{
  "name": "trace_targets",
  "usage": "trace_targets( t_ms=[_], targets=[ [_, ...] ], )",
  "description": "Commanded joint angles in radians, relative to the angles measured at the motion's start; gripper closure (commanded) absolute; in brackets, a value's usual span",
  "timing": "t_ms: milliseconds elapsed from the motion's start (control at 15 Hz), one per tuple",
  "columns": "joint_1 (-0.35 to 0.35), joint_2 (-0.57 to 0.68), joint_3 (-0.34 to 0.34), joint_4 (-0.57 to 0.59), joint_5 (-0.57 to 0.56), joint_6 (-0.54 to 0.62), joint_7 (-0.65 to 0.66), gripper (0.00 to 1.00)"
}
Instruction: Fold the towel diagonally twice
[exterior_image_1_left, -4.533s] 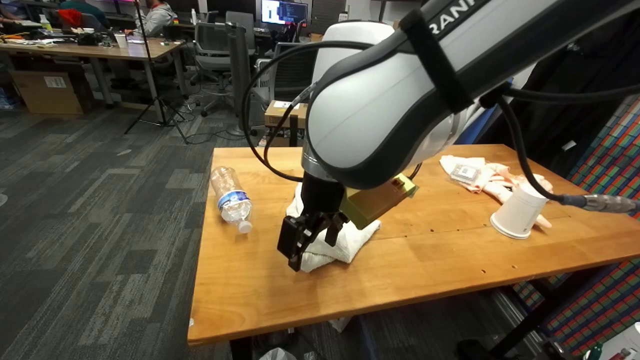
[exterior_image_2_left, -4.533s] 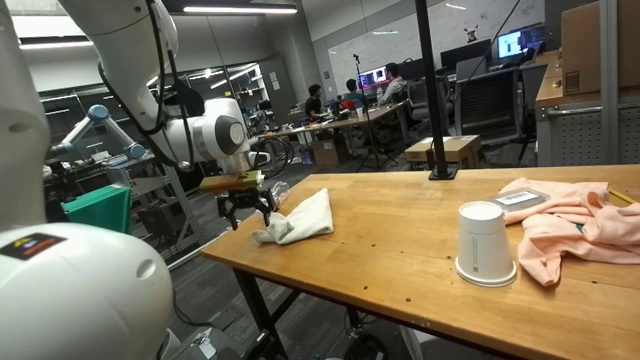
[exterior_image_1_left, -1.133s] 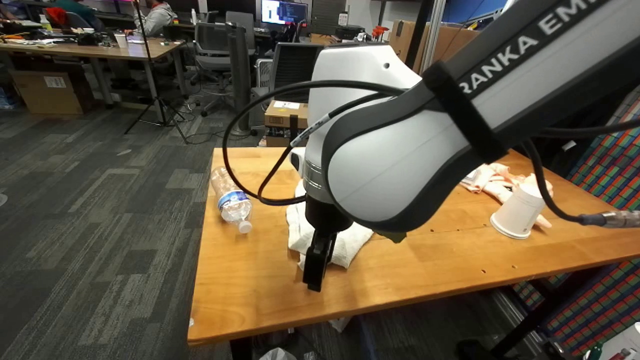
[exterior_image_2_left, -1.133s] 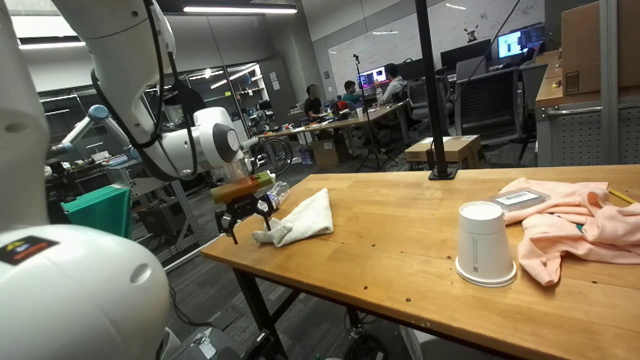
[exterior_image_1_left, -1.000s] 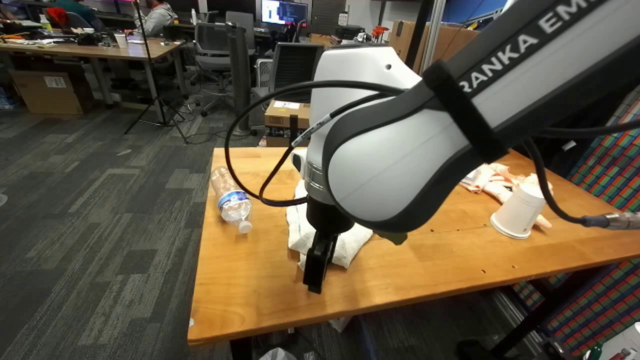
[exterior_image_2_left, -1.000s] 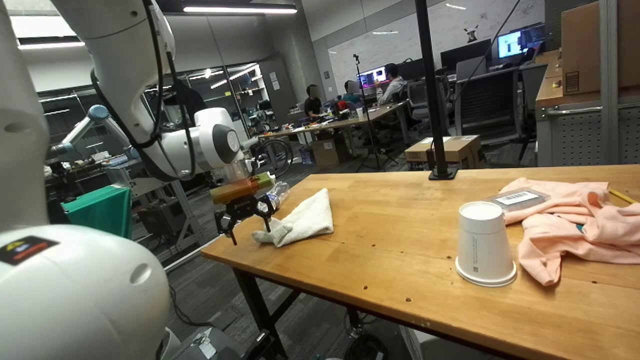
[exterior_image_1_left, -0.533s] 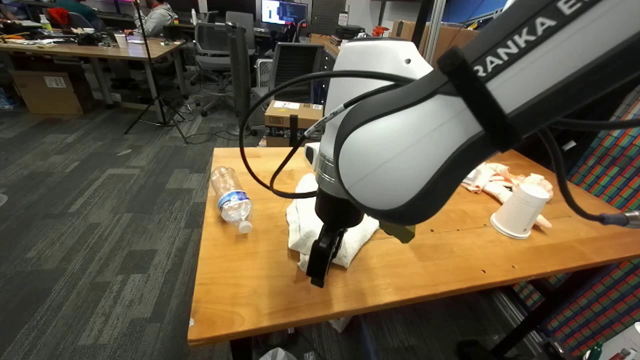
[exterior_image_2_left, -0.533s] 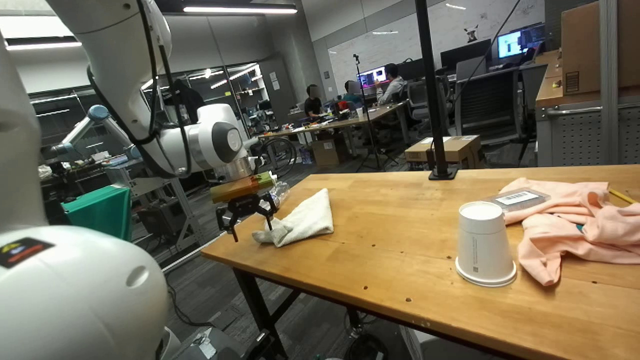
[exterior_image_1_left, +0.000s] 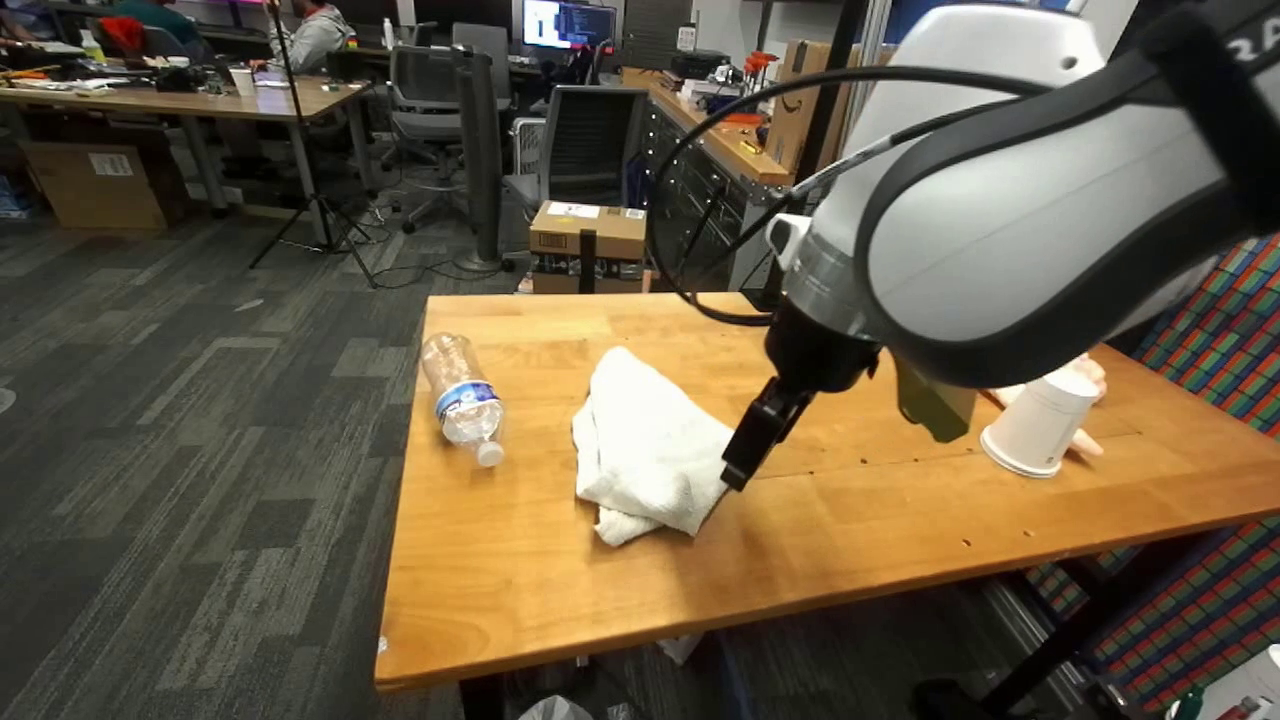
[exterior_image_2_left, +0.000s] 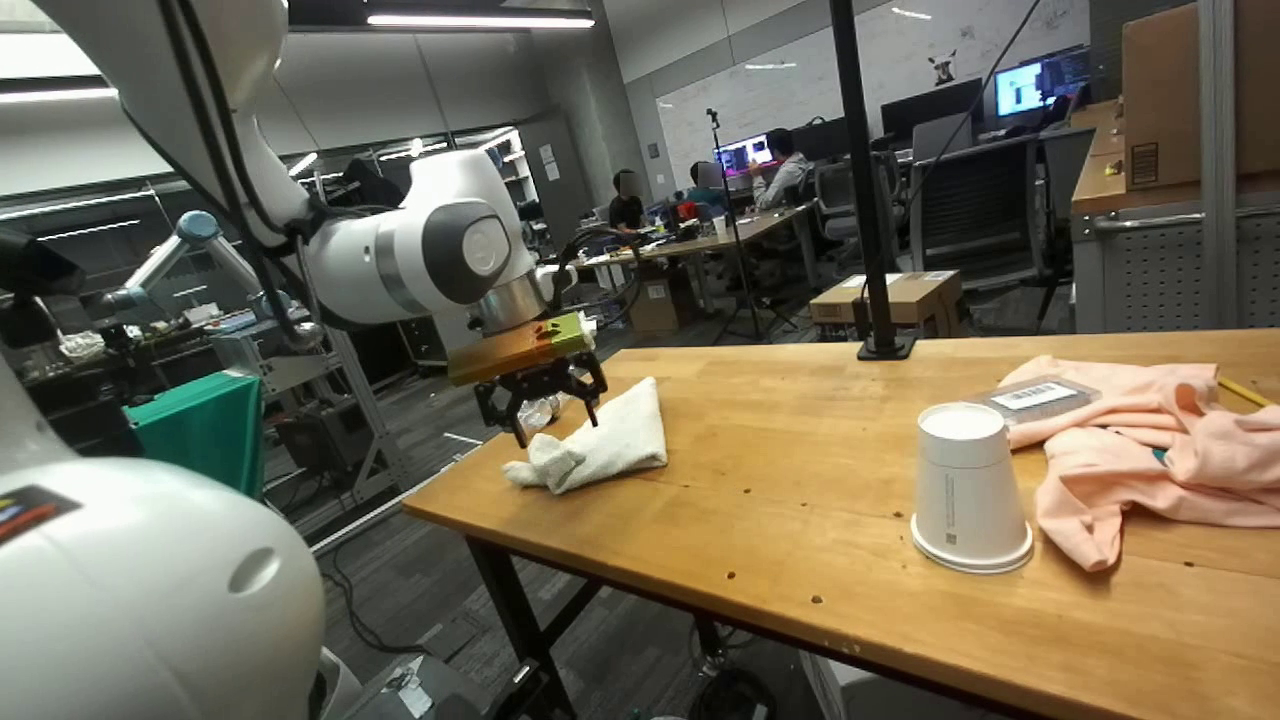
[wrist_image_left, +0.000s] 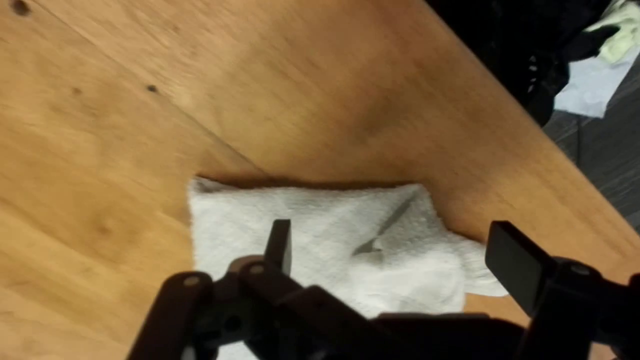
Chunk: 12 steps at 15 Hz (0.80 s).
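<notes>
The white towel (exterior_image_1_left: 650, 440) lies folded into a rough triangle on the wooden table, and it also shows in an exterior view (exterior_image_2_left: 625, 435). Its near end is bunched, with a loose flap sticking out. In the wrist view, the towel (wrist_image_left: 320, 215) shows a crease and a crumpled lump at the right. My gripper (wrist_image_left: 390, 245) is open, its fingers wide apart with nothing between them. In an exterior view the gripper (exterior_image_2_left: 558, 432) hangs above the towel. In an exterior view the gripper (exterior_image_1_left: 737, 475) appears by the towel's right corner. The arm hides part of the towel in the wrist view.
A clear plastic bottle (exterior_image_1_left: 465, 400) lies near the table's side edge. An upside-down white paper cup (exterior_image_2_left: 970, 490) stands beside a crumpled peach cloth (exterior_image_2_left: 1150, 470) with a small labelled case (exterior_image_2_left: 1035, 397) on it. A black post (exterior_image_2_left: 870, 200) rises from the table's far edge.
My gripper has moved up and to the right in both exterior views, away from the bunched towel end. It stays open. The towel stays in place.
</notes>
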Motion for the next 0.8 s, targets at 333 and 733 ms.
trace_targets(
  t_ms=[333, 733],
  targets=[
    [-0.025, -0.145, -0.205, -0.091, -0.004, 0.065, -0.024, 0.00],
    [-0.021, -0.150, -0.200, -0.100, -0.005, 0.072, -0.023, 0.00]
  ],
)
